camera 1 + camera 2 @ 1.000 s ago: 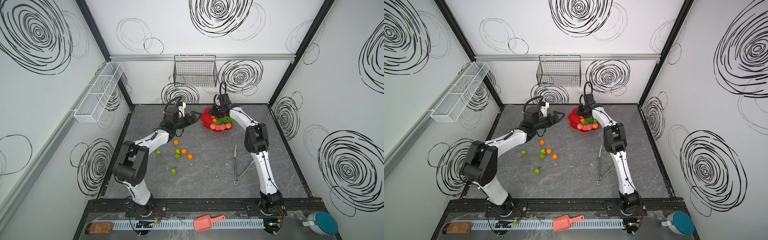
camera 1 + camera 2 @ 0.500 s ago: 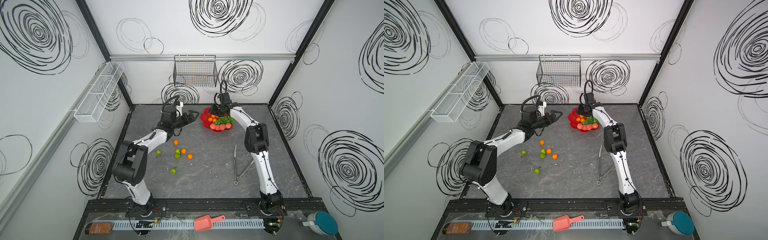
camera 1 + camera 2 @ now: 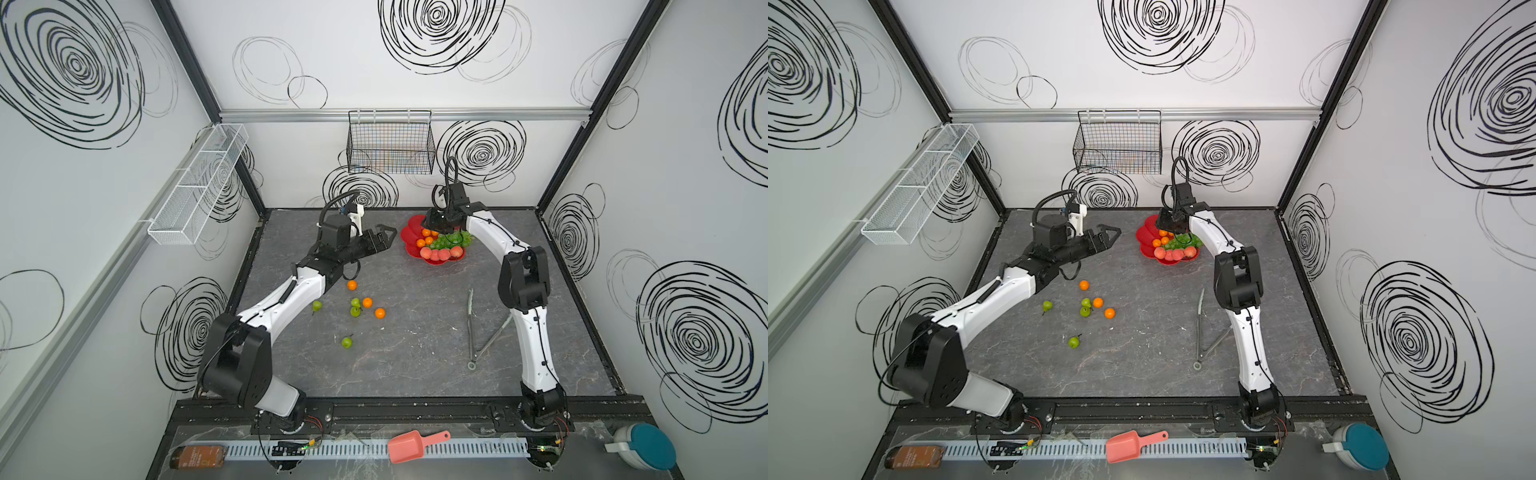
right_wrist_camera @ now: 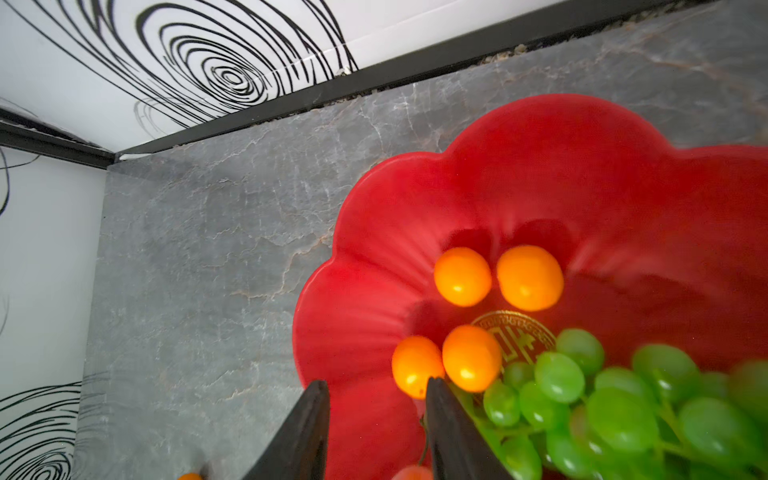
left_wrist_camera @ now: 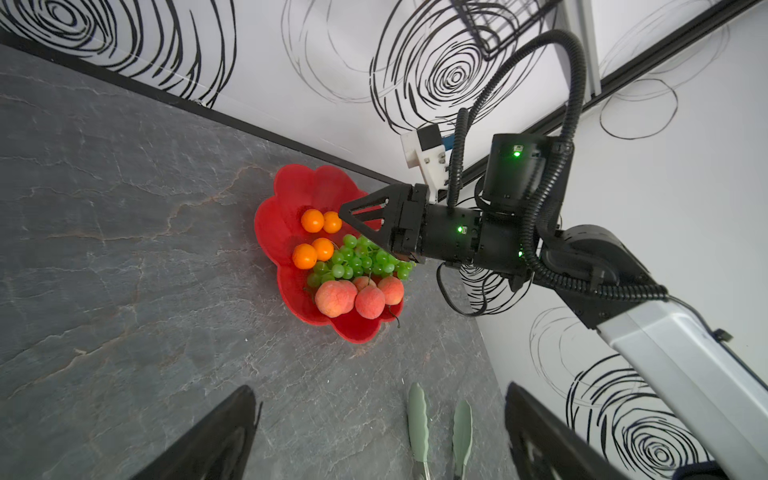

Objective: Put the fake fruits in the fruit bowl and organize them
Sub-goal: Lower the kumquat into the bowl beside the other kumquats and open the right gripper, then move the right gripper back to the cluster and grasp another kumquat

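The bowl (image 3: 409,239) sits at the back of the table, right of centre, and holds four oranges (image 4: 462,276), grapes (image 5: 361,259) and peaches (image 5: 357,297). Our right gripper (image 4: 376,384) hangs just over it, fingers apart and empty. Our left gripper (image 3: 388,236), spread wide, stands near its left side. Three loose oranges (image 3: 367,302) and four pears (image 3: 346,342) lie on the grey veined table (image 3: 415,374), with the tongs (image 3: 471,324) well apart. The white walls (image 3: 415,91) carry black swirls. Since a second ago the loose fruit has stayed put, and our left elbow (image 3: 235,365) has swung outward.
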You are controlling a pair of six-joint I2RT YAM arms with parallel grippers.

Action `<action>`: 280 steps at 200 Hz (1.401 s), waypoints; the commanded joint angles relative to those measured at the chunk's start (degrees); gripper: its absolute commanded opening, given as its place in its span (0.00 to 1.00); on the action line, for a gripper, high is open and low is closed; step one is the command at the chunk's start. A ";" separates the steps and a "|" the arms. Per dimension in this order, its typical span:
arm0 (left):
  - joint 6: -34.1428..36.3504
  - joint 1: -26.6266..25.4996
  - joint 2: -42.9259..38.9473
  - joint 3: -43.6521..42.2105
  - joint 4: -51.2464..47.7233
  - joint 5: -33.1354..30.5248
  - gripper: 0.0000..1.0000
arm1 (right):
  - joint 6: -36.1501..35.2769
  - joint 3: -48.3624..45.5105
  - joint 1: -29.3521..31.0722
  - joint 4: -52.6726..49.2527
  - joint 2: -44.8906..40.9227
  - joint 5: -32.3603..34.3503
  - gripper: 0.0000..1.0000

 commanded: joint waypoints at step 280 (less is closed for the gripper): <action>-10.43 2.67 -47.18 -41.55 -23.65 -10.31 0.96 | 5.70 -51.59 35.91 25.54 -24.28 15.08 0.44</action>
